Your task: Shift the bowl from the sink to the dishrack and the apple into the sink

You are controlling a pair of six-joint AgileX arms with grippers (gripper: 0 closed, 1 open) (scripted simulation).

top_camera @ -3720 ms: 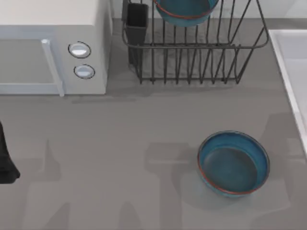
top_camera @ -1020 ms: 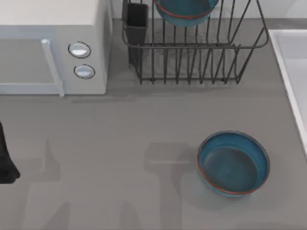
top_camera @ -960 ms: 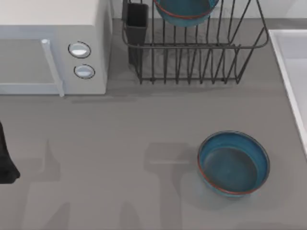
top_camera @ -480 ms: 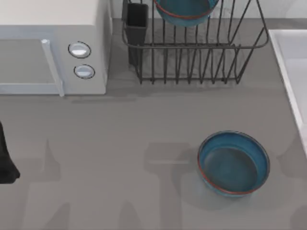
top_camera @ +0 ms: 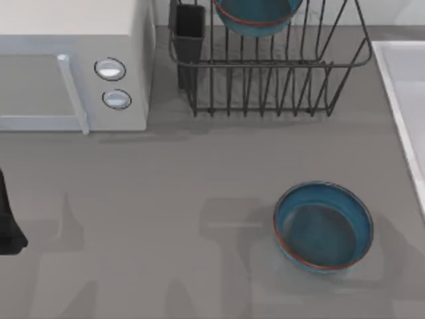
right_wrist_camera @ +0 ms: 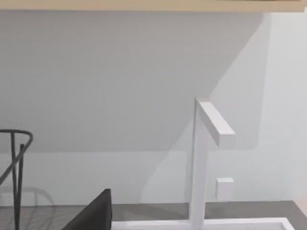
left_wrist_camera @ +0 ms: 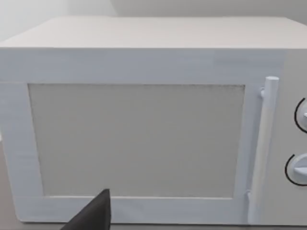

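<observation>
one blue bowl (top_camera: 323, 227) sits on the table at 5 o'clock; another's in the dishrack (top_camera: 269, 63) at 12; left arm (top_camera: 8, 222) parked at 9; can't tell either gripper's state

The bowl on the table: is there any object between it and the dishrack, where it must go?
Nothing visible stands between them. In the top view, bare table lies between the bowl and the dishrack. However, a second blue bowl already sits at the rack's back.

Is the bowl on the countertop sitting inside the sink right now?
No. In the top view the bowl rests on the grey countertop, apart from the sink at the table's right edge.
</observation>
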